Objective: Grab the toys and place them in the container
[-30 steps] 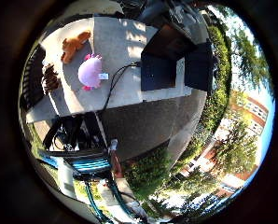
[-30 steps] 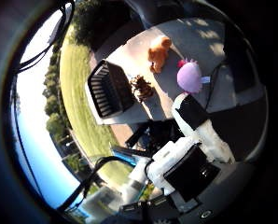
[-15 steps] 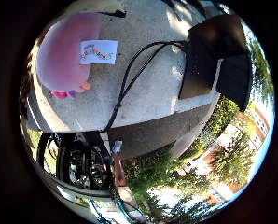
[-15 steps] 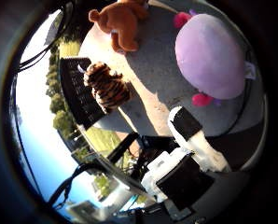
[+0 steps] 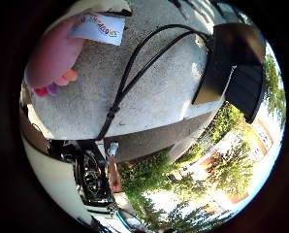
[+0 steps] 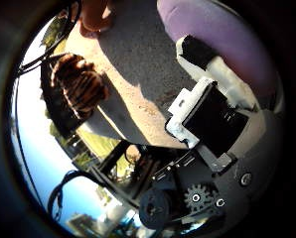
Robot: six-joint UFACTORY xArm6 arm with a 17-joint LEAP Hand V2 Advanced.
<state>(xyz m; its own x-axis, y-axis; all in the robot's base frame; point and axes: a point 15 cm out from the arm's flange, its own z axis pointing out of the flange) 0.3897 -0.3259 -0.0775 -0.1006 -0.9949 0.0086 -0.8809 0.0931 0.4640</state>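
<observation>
A big pink-purple plush toy [image 6: 222,29] lies on the grey table [image 5: 159,92] right under my palm and fills one corner of both views. Its white paper tag [image 5: 98,29] shows on top. My hand [image 6: 212,109] is close over it, and one white and black finger reaches out with its fingertip [image 6: 197,49] against the plush. The fingers are not curled round it. A striped tiger toy [image 6: 81,89] lies beside a black slatted container [image 6: 58,114] at the table's edge. An orange plush toy [image 6: 96,15] sits further along the table.
A black boxy object [image 5: 232,63] stands at the table's other edge. Beyond the table's edges the ground drops away to grass, trees and buildings.
Both views have closed in on the table: the pink-purple plush is much nearer the palm, and the finger now reaches further in and meets it.
</observation>
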